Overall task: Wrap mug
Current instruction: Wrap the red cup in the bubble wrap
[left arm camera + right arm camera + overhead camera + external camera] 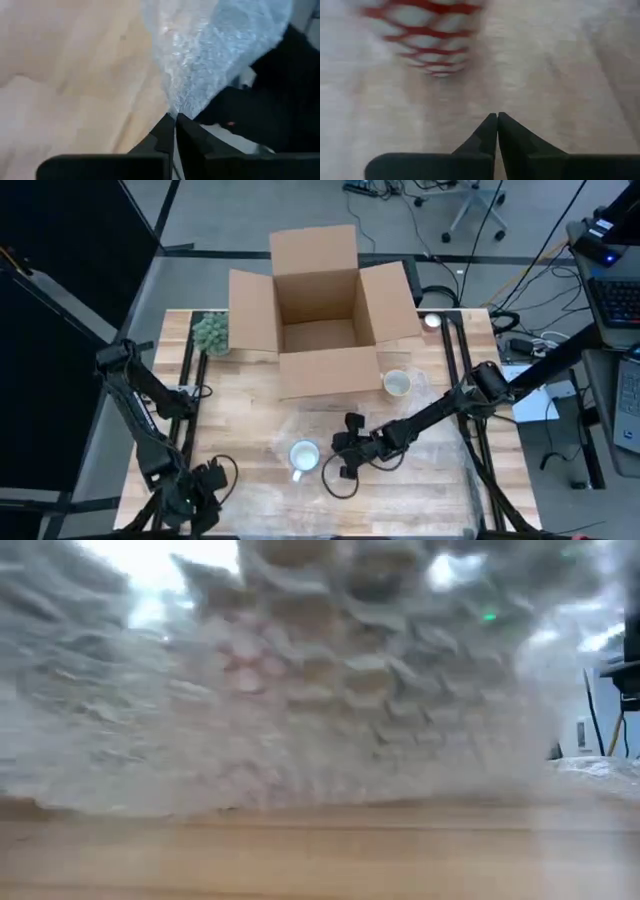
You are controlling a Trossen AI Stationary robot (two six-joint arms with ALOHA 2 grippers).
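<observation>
Clear bubble wrap (330, 465) lies spread over the near half of the wooden desk (240, 410) in the high view, with the white mug (303, 456) standing on it. The right claw (347, 455) sits just beside the mug; the left claw (205, 492) is at the desk's near left corner, at the sheet's edge. A cardboard box (320, 320) stands open behind, a second cup (397, 383) beside it.

Low view: bubble wrap (300, 670) fills nearly everything above the desk's planks.

Left wrist view: the left claw (175, 120) is closed, pinching a corner of the wrap (210, 55).

Right wrist view: the right claw (497, 119) is closed on nothing visible, the mug's red pattern (430, 35) ahead.

To fold well, the left claw should probably draw its corner up and over the mug while the right steadies the mug, so it does not tip.
</observation>
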